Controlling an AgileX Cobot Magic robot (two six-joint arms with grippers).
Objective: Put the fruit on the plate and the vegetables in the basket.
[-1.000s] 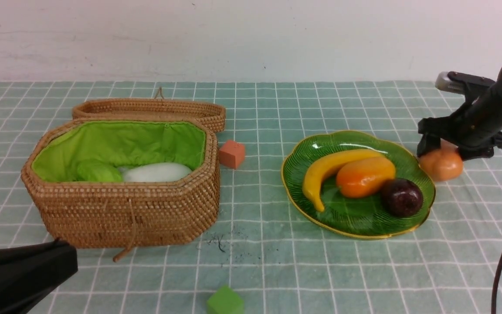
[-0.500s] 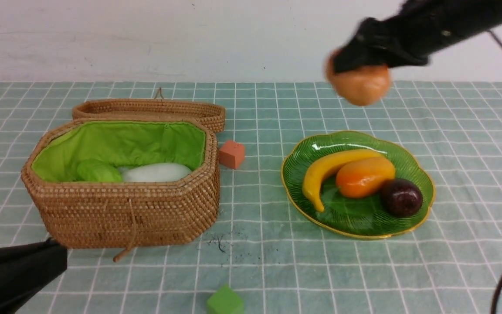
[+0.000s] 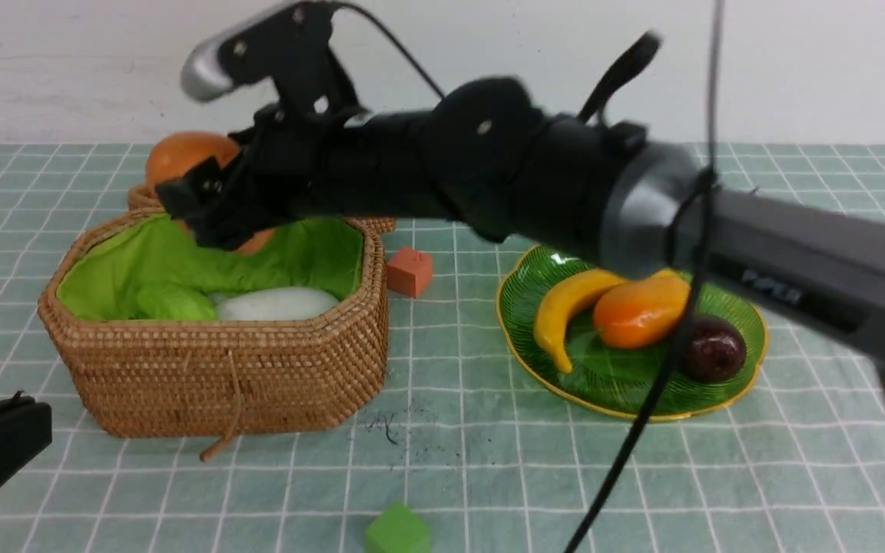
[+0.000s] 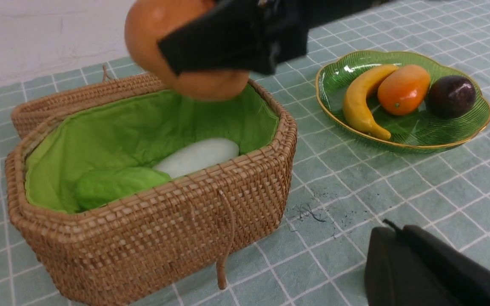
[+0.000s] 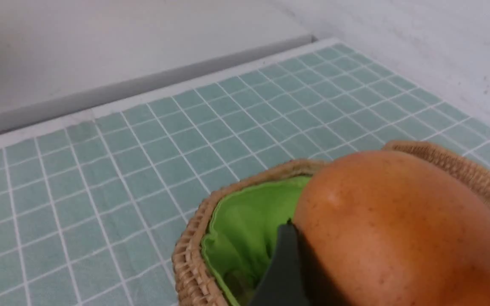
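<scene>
My right gripper [image 3: 208,201] is shut on the brown-orange potato [image 3: 181,153], holding it just above the back of the open wicker basket [image 3: 212,376]. Up close, the potato [image 5: 398,221] fills the space between the jaws of the right gripper [image 5: 400,242], over the green lining. A white radish [image 3: 277,303] lies in the basket with a leafy green piece [image 3: 174,302] beside it. The green plate [image 3: 627,399] holds the banana [image 3: 565,303], mango [image 3: 642,311] and mangosteen [image 3: 711,349]. My left gripper [image 3: 31,418] rests shut and empty near the basket's front left corner.
An orange cube [image 3: 409,270] sits between basket and plate. A green cube [image 3: 396,530] lies at the front edge. The basket's lid [image 4: 70,95] lies open behind it. My right arm's cable [image 3: 642,415] hangs across the plate. Dark specks [image 3: 389,426] mark the cloth.
My right arm lifted the potato from the table right of the plate and swept it left, over the plate, to above the basket. My left gripper drew back slightly to the left.
</scene>
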